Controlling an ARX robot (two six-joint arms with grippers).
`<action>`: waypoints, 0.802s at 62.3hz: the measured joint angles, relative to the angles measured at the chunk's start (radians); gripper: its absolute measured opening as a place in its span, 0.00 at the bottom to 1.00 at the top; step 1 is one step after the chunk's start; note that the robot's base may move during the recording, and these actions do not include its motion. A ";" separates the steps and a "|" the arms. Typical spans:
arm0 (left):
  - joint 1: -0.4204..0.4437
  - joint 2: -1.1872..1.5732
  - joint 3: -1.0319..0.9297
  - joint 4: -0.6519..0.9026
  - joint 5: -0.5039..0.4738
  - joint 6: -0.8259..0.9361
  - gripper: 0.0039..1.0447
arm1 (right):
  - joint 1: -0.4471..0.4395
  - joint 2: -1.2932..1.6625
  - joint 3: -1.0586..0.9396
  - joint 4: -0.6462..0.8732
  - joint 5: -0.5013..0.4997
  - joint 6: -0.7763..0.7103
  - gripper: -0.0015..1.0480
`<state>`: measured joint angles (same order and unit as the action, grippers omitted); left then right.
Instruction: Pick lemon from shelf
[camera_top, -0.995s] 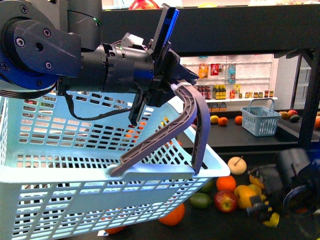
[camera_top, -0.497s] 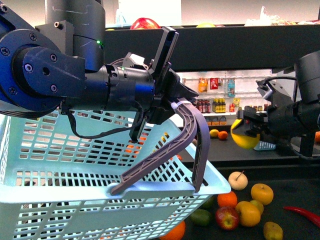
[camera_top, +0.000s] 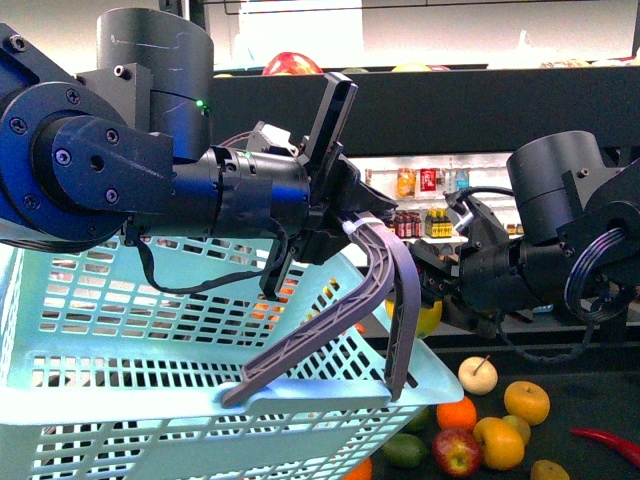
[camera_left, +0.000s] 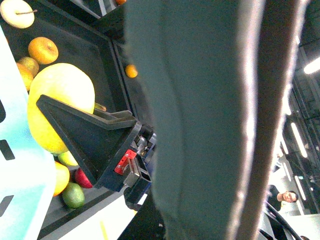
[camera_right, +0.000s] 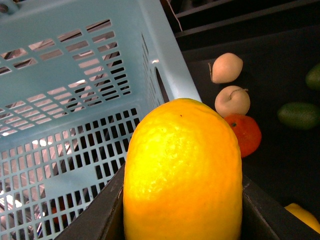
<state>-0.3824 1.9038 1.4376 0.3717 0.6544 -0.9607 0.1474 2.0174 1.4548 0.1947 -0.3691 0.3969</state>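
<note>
Left end effector is clamped on the grey handle of the basket; right end effector is closed around the lemon, holding it in the air. The black shelf shows its tall front lip above both end effectors. The pale blue slotted basket hangs below the left end effector, its rim corner just beside the right end effector. In the right wrist view the lemon fills the space between the dark fingers, with the basket wall close beyond it. In the left wrist view the same lemon sits behind a black triangular finger of the right end effector. Loose fruit lies on the black table below the right end effector: a yellow fruit, a pale round fruit, an orange, a red apple and a red chilli.
</note>
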 joint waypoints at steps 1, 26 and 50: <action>0.000 0.000 0.000 0.000 0.000 0.000 0.06 | 0.002 0.000 -0.001 0.000 0.000 0.001 0.43; 0.000 0.000 0.000 0.000 0.000 0.000 0.06 | 0.045 0.000 -0.034 0.004 -0.006 -0.001 0.60; 0.000 0.000 0.000 -0.002 -0.001 -0.003 0.06 | -0.026 -0.035 -0.041 0.067 -0.042 0.051 0.93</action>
<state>-0.3824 1.9041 1.4376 0.3698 0.6537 -0.9634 0.1211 1.9827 1.4139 0.2615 -0.4110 0.4484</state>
